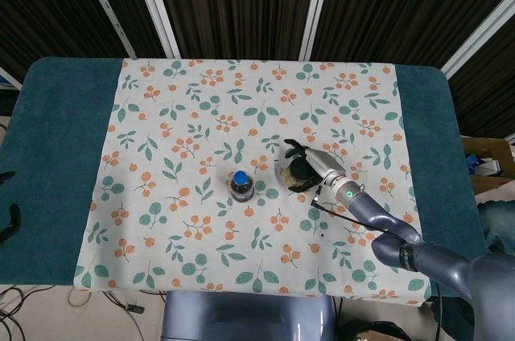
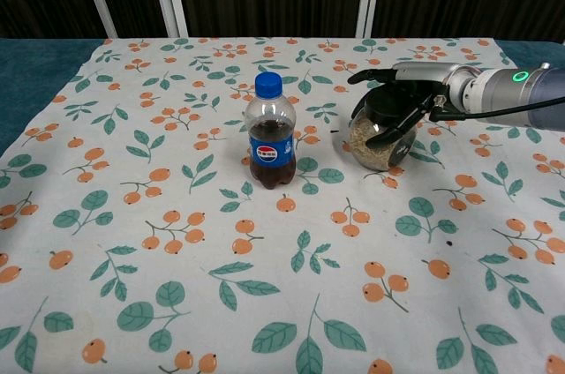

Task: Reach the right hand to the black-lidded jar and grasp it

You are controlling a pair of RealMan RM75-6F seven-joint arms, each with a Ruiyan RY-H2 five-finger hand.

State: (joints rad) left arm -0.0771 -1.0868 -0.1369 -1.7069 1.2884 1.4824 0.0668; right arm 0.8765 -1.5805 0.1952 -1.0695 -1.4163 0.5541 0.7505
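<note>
The black-lidded jar [image 2: 372, 146], a clear jar of pale grains, stands near the middle of the floral cloth, also seen from above as the jar [image 1: 285, 176]. My right hand [image 2: 399, 93] has come in from the right and is at the jar, fingers spread over and behind the lid and the thumb lying across the front of the glass. In the head view most of the lid shows between the right hand's fingers and thumb. Its fingers are still apart, not closed tight. Only dark fingertips of my left hand [image 1: 6, 220] show at the far left edge, holding nothing.
A small cola bottle [image 2: 272, 136] with a blue cap stands just left of the jar, about a hand's width away, also seen as the bottle [image 1: 240, 184]. The floral cloth [image 1: 185, 108] covers the teal table [image 1: 64, 132].
</note>
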